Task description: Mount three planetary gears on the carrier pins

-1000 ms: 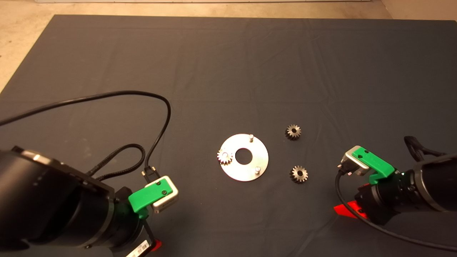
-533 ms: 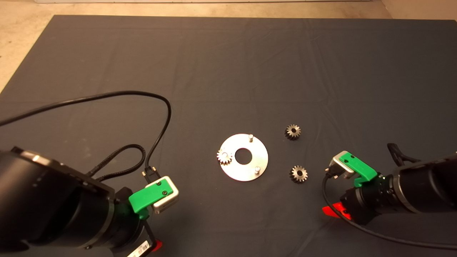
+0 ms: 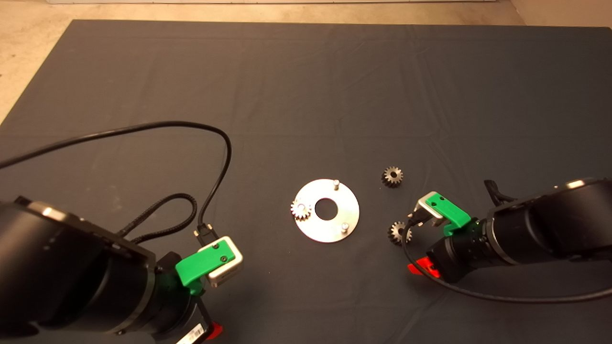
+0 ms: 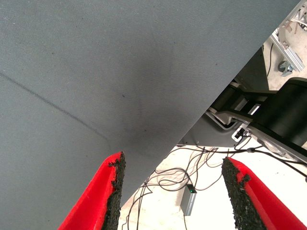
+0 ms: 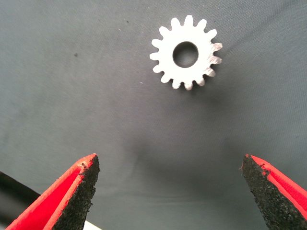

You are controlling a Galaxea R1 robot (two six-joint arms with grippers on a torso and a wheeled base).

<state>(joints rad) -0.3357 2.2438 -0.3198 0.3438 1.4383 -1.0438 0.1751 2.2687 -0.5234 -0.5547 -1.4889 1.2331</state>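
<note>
A shiny round disc point(image 3: 334, 198) with a central hole lies mid-mat. One planetary gear point(image 3: 300, 209) sits on its left carrier pin. Two pins point(image 3: 336, 182) point(image 3: 344, 227) stand bare. A loose gear point(image 3: 392, 176) lies right of the disc. Another loose gear point(image 3: 396, 232) lies below it, partly hidden by my right arm. In the right wrist view this gear point(image 5: 186, 53) lies flat just beyond my right gripper point(image 5: 169, 165), which is open and empty above the mat. My left gripper point(image 4: 172, 167) is open and empty at the mat's near left edge.
A black cable point(image 3: 143, 128) loops across the mat left of the disc. The dark mat point(image 3: 306, 95) stretches bare behind the disc. Past the mat's edge, the left wrist view shows floor cables and a black frame point(image 4: 268, 120).
My right arm has moved left across the mat towards the nearer loose gear, and its wrist now covers part of that gear. The left arm has barely shifted.
</note>
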